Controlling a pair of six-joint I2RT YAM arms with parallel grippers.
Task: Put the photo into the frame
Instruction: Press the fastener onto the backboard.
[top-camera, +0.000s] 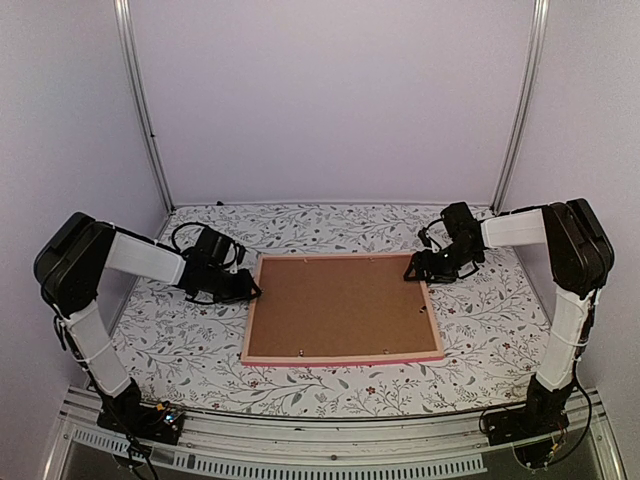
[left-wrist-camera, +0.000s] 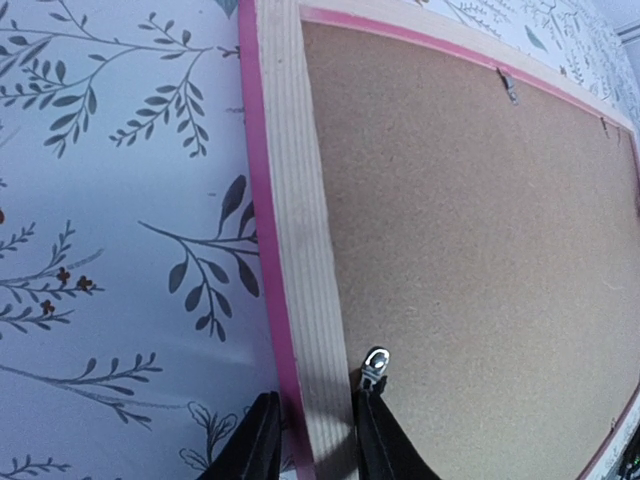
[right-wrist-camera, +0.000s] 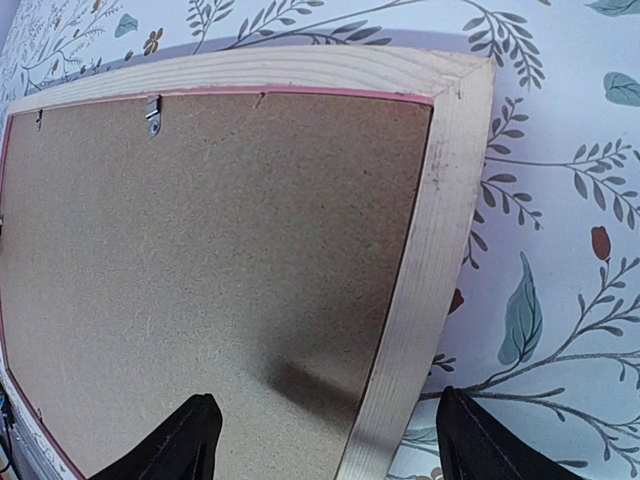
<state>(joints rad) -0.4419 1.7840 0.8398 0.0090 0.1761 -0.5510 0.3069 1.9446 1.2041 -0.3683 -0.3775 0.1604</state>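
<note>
Floral-printed covering lines the desk (top-camera: 180, 340), which carries both arms at its near edge. At mid-desk the frame (top-camera: 340, 358) lies flat and face down, its pink edge and bare wood back showing. A brown backing board (top-camera: 340, 305) fills the opening, with small metal clips (left-wrist-camera: 374, 365) along the inner edge. The photo is not visible in any view; whether it sits beneath the board cannot be told.

The left end effector (top-camera: 245, 288) stands at the left rail about midway along it. One finger is outside the rail and one inside, beside a clip, and both appear pressed against the wood. Farther back, the right end effector (top-camera: 415, 270) is at the far right corner, its fingers spread wide to either side of the right rail and gripping nothing. Plain pale walls (top-camera: 330, 100) close the scene behind.

Handling, as judged: the frame is probably light but stiff, and its thin rails offer the only firm hold. A grip across a rail away from the clips seems safest, because the mitred corners may be weak. Any glazing on the underside would be fragile, so the frame should be lifted level from both sides.
</note>
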